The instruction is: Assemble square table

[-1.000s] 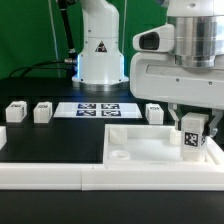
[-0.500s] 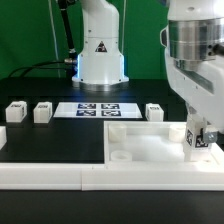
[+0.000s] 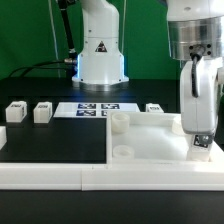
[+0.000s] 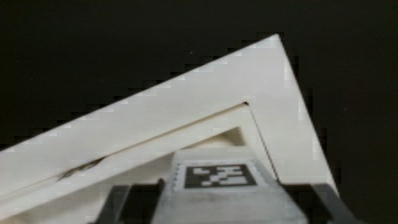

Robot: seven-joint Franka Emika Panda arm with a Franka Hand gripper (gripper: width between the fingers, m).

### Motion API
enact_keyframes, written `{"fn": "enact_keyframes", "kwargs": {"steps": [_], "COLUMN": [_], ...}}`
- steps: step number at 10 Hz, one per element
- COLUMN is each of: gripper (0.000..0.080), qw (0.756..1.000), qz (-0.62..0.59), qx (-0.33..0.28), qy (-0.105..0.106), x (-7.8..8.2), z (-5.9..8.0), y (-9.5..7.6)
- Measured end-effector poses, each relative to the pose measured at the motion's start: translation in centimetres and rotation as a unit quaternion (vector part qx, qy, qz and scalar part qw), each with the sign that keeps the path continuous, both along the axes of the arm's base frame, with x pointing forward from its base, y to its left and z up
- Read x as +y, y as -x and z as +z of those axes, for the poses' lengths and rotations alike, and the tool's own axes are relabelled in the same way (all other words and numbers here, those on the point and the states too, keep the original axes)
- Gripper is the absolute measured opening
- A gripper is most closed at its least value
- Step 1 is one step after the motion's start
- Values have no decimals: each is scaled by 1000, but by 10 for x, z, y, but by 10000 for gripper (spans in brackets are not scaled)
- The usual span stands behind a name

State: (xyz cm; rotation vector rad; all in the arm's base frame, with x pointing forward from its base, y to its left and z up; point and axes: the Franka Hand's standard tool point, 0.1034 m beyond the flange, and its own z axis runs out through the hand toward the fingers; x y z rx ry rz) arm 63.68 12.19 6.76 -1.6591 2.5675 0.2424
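free: bare black table (image 3: pixel 55 140) between the marker board (image 3: pixel 95 108) and the front border wall (image 3: pixel 50 176), on the exterior view's left of the tabletop (image 3: pixel 155 138); open from above.
obstacles, back row: far-left leg (image 3: pixel 15 112); second leg (image 3: pixel 42 112) near it; third leg (image 3: pixel 155 108) just beside the marker board; robot base (image 3: pixel 100 55) behind.
obstacles, on tabletop: raised sockets (image 3: pixel 120 120).
blocked: exterior view's right end of the tabletop, filled by the gripper (image 3: pixel 200 140) and the held leg (image 4: pixel 217 177), close to the white corner.

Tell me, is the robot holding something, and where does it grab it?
Yes. The gripper holds a short white plastic leg with a black-and-white tag, pinched on two opposite sides, over a corner of the large white square plastic slab.
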Motion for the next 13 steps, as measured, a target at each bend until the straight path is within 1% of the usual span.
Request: {"fn": "enact_keyframes", "kwargs": {"steps": [3, 4, 5, 6, 7, 8, 9, 12, 13], "gripper": [304, 507, 507, 619, 640, 640, 648, 649, 649], "qw": [1000, 1000, 1000, 1000, 1000, 1000, 999, 999, 998], "qz": [14, 14, 15, 15, 15, 20, 35, 51, 56], "qx": [-1, -1, -1, -1, -1, -2, -5, -13, -16], "qy": [2, 2, 2, 2, 2, 2, -1, -8, -12], "x": [0, 0, 0, 0, 0, 1, 5, 13, 14], "z": [-1, -1, -1, -1, -1, -1, 6, 33, 44], "y": [1, 1, 1, 1, 1, 1, 4, 15, 16]}}
